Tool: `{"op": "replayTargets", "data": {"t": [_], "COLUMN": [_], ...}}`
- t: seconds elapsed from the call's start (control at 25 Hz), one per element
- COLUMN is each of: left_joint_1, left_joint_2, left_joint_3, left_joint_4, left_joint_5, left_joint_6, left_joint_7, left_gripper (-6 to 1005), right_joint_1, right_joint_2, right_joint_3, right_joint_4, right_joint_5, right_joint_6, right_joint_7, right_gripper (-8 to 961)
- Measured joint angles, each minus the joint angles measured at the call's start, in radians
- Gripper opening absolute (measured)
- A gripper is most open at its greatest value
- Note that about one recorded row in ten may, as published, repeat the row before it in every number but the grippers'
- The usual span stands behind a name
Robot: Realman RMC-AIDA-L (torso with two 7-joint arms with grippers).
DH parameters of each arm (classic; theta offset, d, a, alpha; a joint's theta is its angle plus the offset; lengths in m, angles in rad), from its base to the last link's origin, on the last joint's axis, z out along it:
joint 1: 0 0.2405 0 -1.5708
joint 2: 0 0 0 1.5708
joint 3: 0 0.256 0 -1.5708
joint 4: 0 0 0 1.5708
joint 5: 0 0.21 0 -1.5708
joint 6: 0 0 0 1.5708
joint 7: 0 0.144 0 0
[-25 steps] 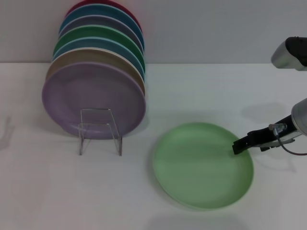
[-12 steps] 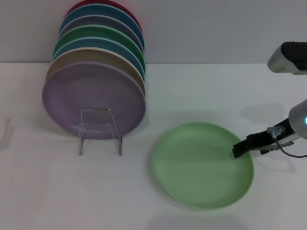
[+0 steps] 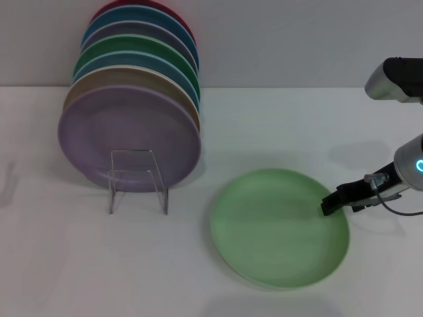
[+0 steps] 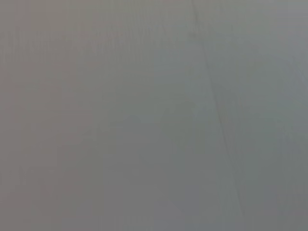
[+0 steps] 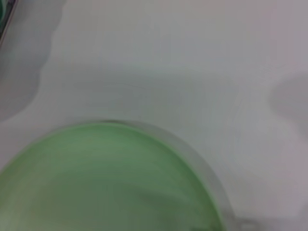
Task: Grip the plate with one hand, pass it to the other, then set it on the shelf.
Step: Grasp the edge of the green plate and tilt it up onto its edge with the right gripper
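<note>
At plate [image 3: 277, 228] rim, right gripper [image 3: 328, 203], no grip yet; head view alone showing rack [image 3: 137, 181].

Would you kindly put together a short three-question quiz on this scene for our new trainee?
1. True or false: the pale green plate lies flat on the table.
2. Which plate stands foremost in the rack? A) red B) lavender C) blue
3. Fill in: the right gripper is at the plate's ____ edge, seen from the head view.

Key
1. True.
2. B, the lavender plate.
3. Right. It has not gripped the rim yet. The left gripper is out of view.
</note>
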Motion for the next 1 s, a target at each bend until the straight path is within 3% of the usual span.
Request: {"op": "replayTargets", "data": {"t": [0.16,0.4,0.68,1.0], "left_joint_1": [0.0,0.0,-0.001,-0.008], "left_joint_2": [0.0,0.0,0.0,0.0], "left_joint_3": [0.0,0.0,0.0,0.0], "left_joint_4": [0.0,0.0,0.001,0.007], "left_joint_5": [0.0,0.0,0.0,0.0], "left_joint_6": [0.001,0.003,0.004,0.004], "left_joint_7": [0.0,0.0,0.0,0.0], "left_gripper": [808,808,807,807], "right_joint_1": [0.009,0.027,0.044,0.054], "right_joint_2": [0.0,-0.003,-0.001,-0.001], "right_joint_3": [-0.003,-0.024,-0.026,-0.026], "right_joint_4": [-0.009,-0.039,-0.046,-0.054], "right_joint_5": [0.0,-0.001,-0.04,-0.041], "right_joint_6": [0.0,-0.001,-0.003,-0.003], "right_joint_7": [-0.002,-0.005,0.0,-0.001], "right_gripper": [733,544,487,334]}}
